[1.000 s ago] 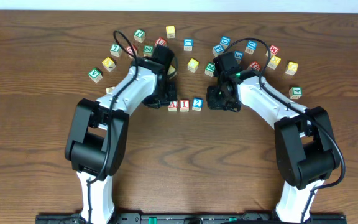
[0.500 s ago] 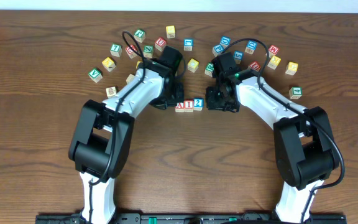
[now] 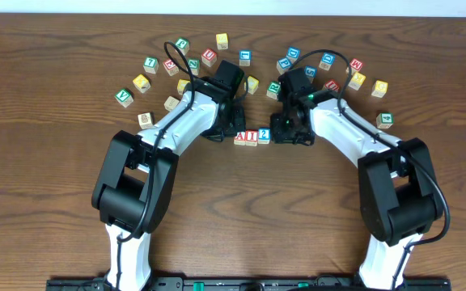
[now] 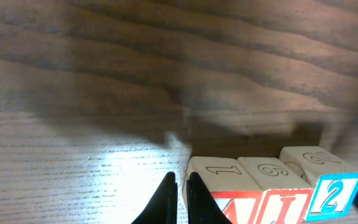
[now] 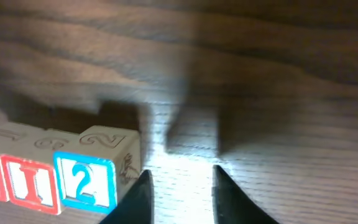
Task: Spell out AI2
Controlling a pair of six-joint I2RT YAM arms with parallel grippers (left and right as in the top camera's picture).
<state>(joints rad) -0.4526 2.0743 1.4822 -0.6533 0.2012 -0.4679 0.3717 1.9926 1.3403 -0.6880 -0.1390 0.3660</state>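
The A block, I block and 2 block sit touching in a row mid-desk. The left gripper seems pinched together, empty; the right gripper stands apart, empty. The cubes look light and rigid, best pinched across opposite flat sides.

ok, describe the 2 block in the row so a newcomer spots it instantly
On the wooden table, find the row of three touching blocks between the left claw and right claw. The 2 block is the end nearest the right claw: blue digit in a blue frame, whereas both neighbours show red letters.
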